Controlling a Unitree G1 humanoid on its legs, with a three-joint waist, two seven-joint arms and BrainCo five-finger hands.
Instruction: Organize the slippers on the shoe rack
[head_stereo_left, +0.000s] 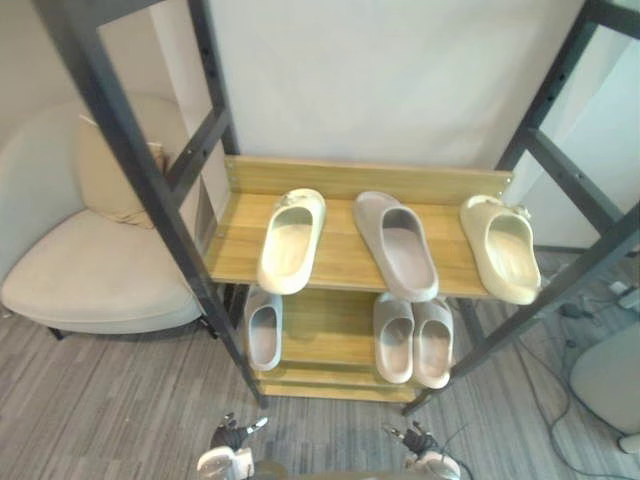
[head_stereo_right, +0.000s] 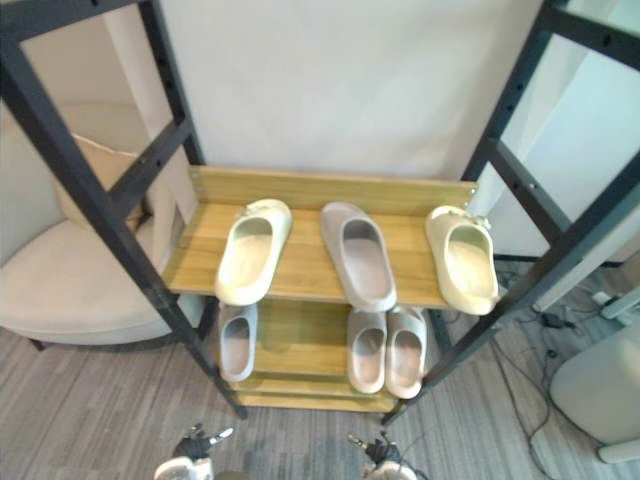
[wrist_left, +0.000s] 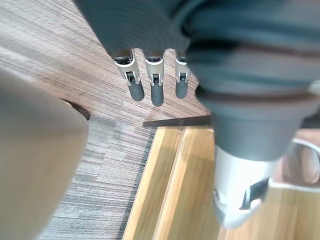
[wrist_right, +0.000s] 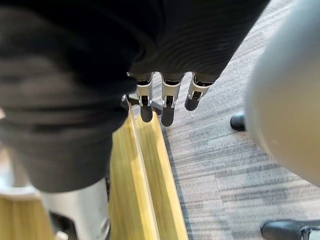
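Nearest, at the bottom edge of the head views, the left robot hand and the right robot hand hang low over the grey wood-grain floor. Each has its fingers straight and relaxed and holds nothing, so no grasp seems to have begun. Just beyond them stands the black-framed shoe rack. On its lower shelf a single grey slipper lies at the left, well apart from a grey pair lying side by side at the right. The far ends of all three are hidden under the upper shelf. That shelf carries a cream slipper at the left, a taupe slipper in the middle, and a second cream slipper at the right front corner. The two cream ones look like a pair split by the taupe one, which probably belongs with the lone slipper below, though the colours are too close to be sure. To the left, a beige armchair is cut off by the edge of the view.
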